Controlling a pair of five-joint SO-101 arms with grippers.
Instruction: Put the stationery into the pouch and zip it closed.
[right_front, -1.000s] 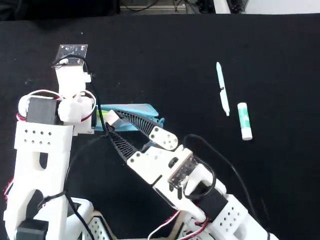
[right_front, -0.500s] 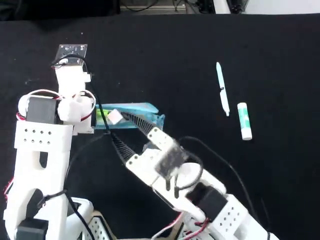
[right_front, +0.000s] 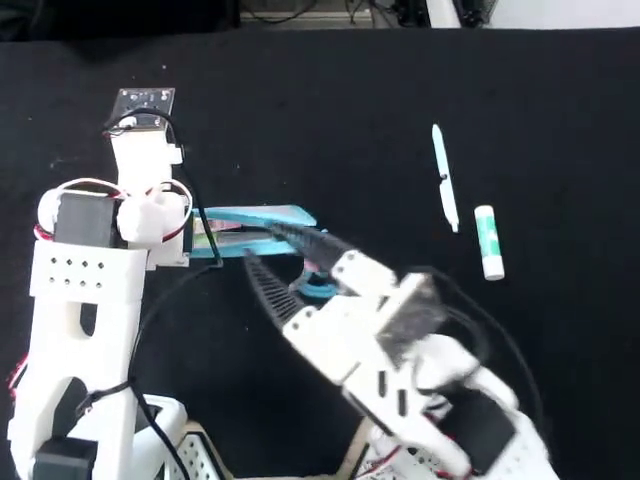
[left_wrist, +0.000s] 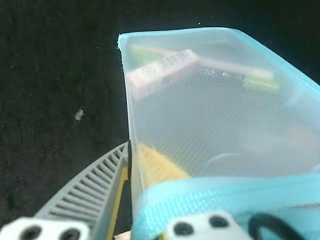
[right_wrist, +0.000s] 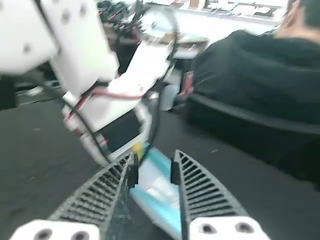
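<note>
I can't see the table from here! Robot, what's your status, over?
Left gripper jaws shut on pouch. Right gripper jaws open near it. Pen, glue stick not yet in, on table.

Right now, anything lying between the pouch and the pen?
No. In the high view the stretch of black table from the pouch to the pen is bare; the glue stick lies beyond the pen.

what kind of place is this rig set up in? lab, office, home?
Probably a robotics lab or workshop: a white left arm holding a pouch beside a right arm on a black-covered table, with cluttered desks in the room behind.
</note>
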